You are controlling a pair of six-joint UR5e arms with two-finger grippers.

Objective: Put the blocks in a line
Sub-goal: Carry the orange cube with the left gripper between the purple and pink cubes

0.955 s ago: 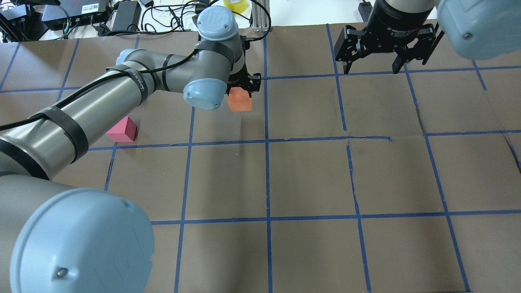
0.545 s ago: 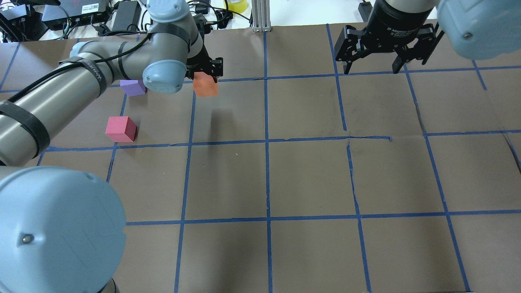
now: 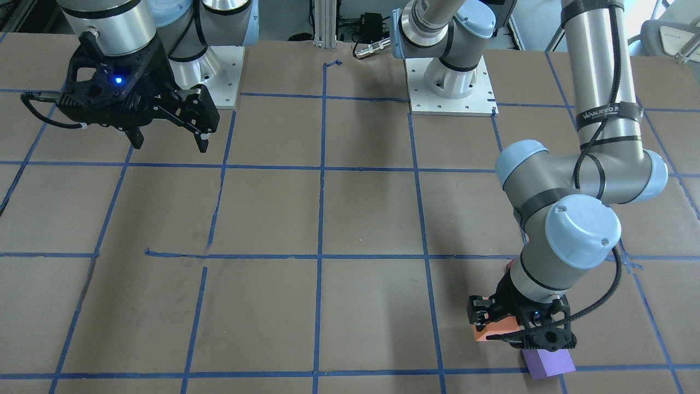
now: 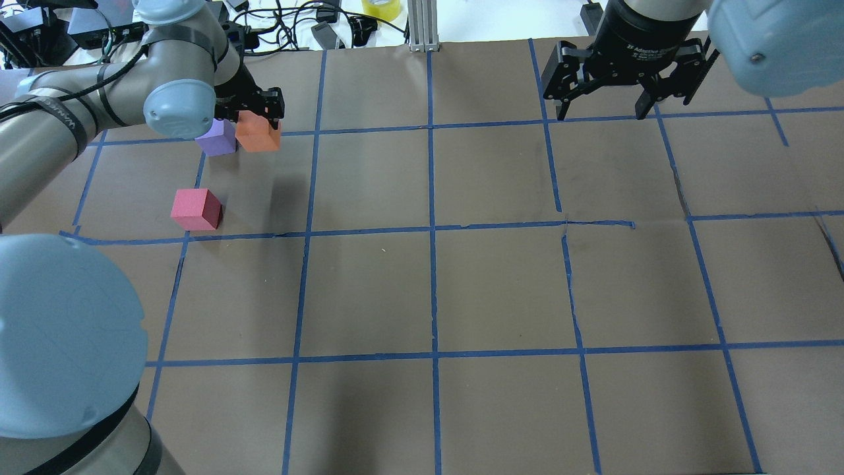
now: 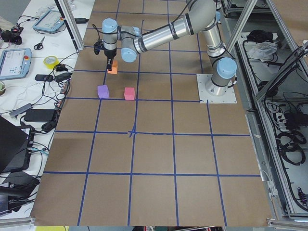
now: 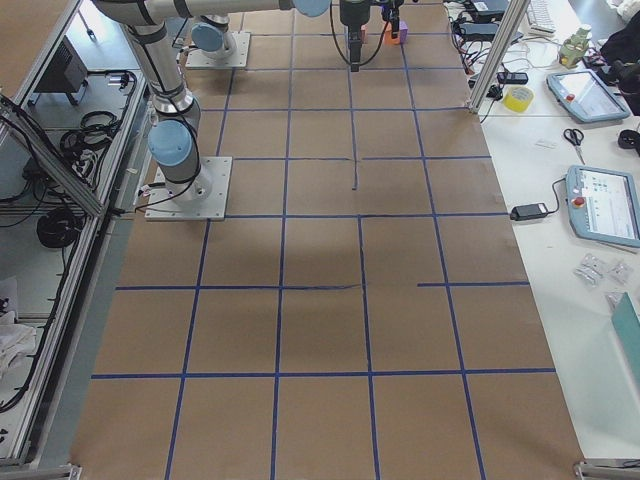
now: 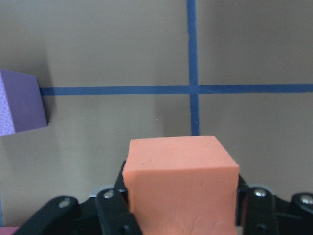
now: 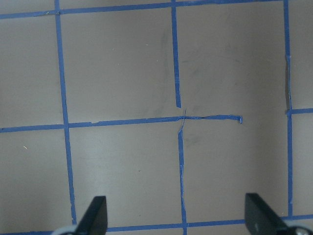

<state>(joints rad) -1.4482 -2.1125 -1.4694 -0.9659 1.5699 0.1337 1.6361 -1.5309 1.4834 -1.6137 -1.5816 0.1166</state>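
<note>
My left gripper [image 4: 258, 122] is shut on the orange block [image 4: 258, 132] and holds it well above the table, right beside the purple block [image 4: 216, 138]. In the left wrist view the orange block [image 7: 181, 181] sits between the jaws, with the purple block [image 7: 19, 101] at the left edge. In the front-facing view the orange block [image 3: 495, 330] is partly hidden by the left gripper [image 3: 519, 328], next to the purple block [image 3: 548, 363]. The pinkish-red block [image 4: 196, 209] lies on the table nearer the robot. My right gripper [image 4: 621, 89] is open and empty, hovering over the far right of the table.
The table [image 4: 435, 284] is covered in brown paper with a grid of blue tape. Cables, power bricks and a yellow tape roll [image 4: 380, 8] lie beyond the far edge. The arm bases [image 3: 449, 82] stand on the robot's side.
My left gripper has carried the orange block to the left across the far part of the table, up to the purple block. The right arm has not moved.
</note>
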